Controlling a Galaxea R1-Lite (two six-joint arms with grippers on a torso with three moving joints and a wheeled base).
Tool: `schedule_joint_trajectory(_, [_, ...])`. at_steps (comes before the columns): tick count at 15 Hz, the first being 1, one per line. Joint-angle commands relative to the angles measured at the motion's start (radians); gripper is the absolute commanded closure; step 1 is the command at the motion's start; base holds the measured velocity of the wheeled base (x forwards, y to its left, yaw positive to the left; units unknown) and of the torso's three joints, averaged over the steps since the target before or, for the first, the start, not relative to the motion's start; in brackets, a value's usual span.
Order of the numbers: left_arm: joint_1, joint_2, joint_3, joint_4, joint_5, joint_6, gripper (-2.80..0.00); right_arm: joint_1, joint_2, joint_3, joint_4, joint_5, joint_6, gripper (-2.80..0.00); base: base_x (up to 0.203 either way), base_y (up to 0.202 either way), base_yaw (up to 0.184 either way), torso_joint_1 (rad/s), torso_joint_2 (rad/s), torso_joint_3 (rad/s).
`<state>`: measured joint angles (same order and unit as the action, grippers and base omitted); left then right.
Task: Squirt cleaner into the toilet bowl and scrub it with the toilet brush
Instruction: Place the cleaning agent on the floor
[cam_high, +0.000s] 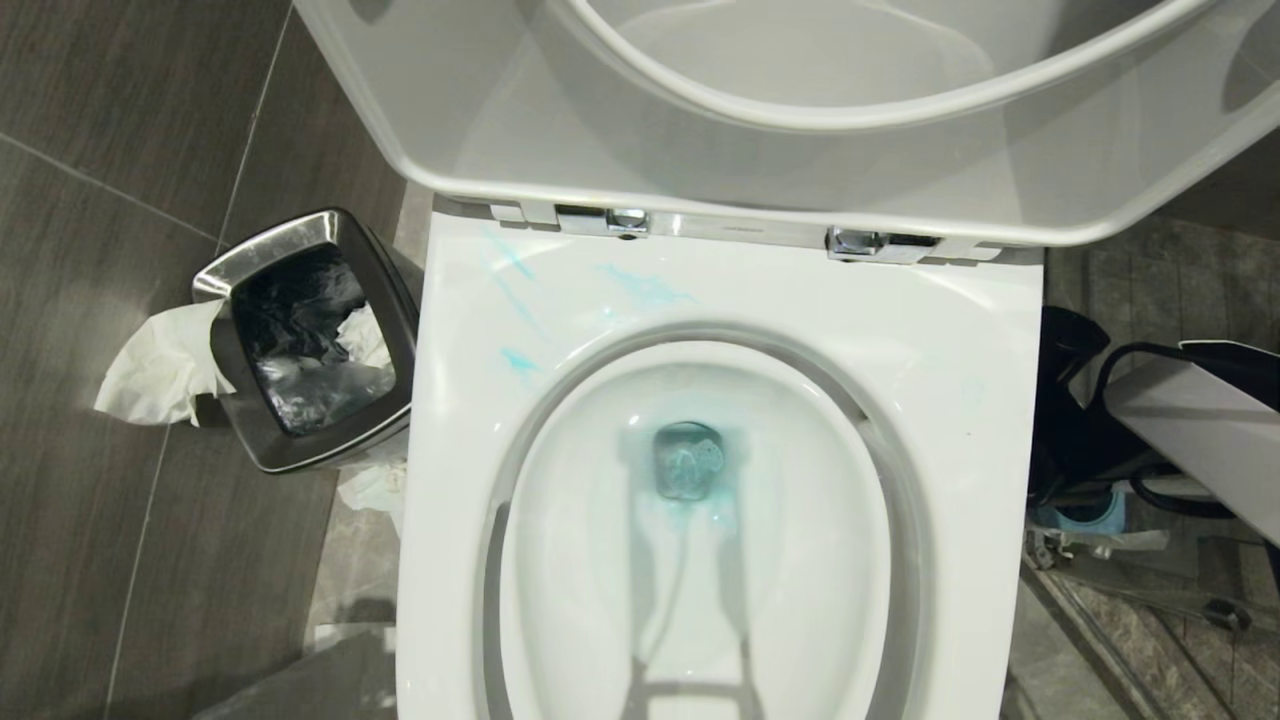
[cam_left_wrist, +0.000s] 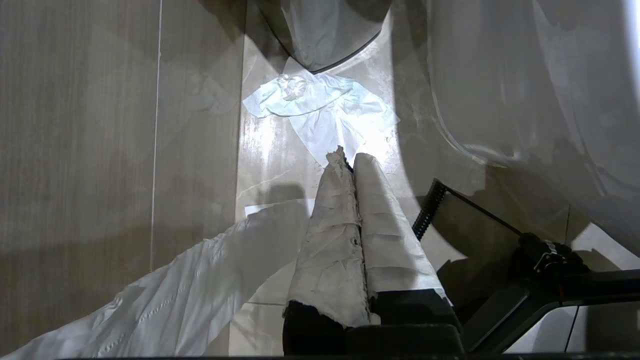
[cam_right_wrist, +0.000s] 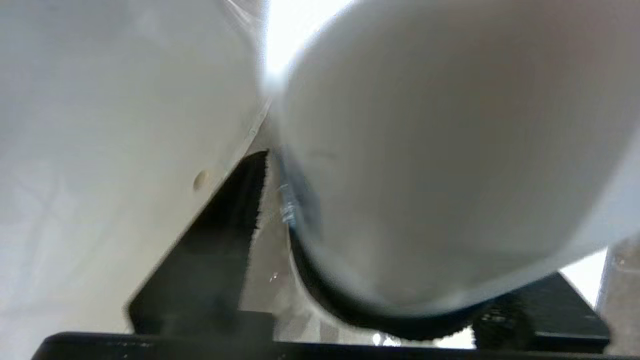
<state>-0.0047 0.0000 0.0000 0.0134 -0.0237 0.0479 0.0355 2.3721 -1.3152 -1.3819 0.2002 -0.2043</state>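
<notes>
The toilet bowl (cam_high: 950, 330) stands open with its seat and lid raised. Pale blue cleaner (cam_high: 640, 285) streaks the back of the rim and tints the water around the drain (cam_high: 690, 462). The toilet brush is out of view. My right arm (cam_high: 1190, 420) reaches down beside the bowl's right side. In the right wrist view my right gripper (cam_right_wrist: 390, 235) stands open around a large pale rounded object (cam_right_wrist: 440, 150) that is too blurred to name; a gap shows between it and one black finger (cam_right_wrist: 230, 235). My left gripper (cam_left_wrist: 350, 157) is shut and empty, pointing at the floor.
A steel-rimmed waste bin (cam_high: 240, 265) with a black liner stands left of the toilet, with tissue (cam_high: 160, 370) hanging over its edge. More tissue (cam_left_wrist: 320, 107) lies on the floor. A small blue item (cam_high: 1085, 512) and black cables (cam_high: 1150, 350) crowd the right side.
</notes>
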Motion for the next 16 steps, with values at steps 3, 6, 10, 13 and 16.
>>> schedule_joint_trajectory(3, [0.0, 0.0, 0.001, 0.0, -0.002, 0.006, 0.0, 0.0, -0.023, 0.078, -0.011, 0.008, -0.001, -2.8, 0.0, 0.0, 0.0, 0.0, 0.0, 0.0])
schedule_joint_trajectory(6, [0.0, 0.0, 0.002, 0.0, -0.005, 0.026, 0.0, 0.001, -0.062, 0.153, -0.013, 0.014, 0.008, -2.8, 0.0, 0.0, 0.0, 0.0, 0.0, 0.0])
schedule_joint_trajectory(10, [0.0, 0.0, 0.002, 0.0, -0.005, 0.029, 0.0, -0.001, -0.126, 0.259, -0.014, 0.021, 0.049, -2.8, 0.0, 0.0, 0.0, 0.0, 0.0, 0.0])
schedule_joint_trajectory(13, [0.0, 0.0, 0.002, 0.0, -0.005, 0.027, 0.0, -0.004, -0.189, 0.387, -0.017, 0.014, 0.048, -2.8, 0.0, 0.0, 0.0, 0.0, 0.0, 0.0])
schedule_joint_trajectory(16, [0.0, 0.001, 0.002, 0.0, 0.002, 0.008, 0.0, -0.02, -0.306, 0.556, -0.016, 0.009, 0.05, -2.8, 0.0, 0.0, 0.0, 0.0, 0.0, 0.0])
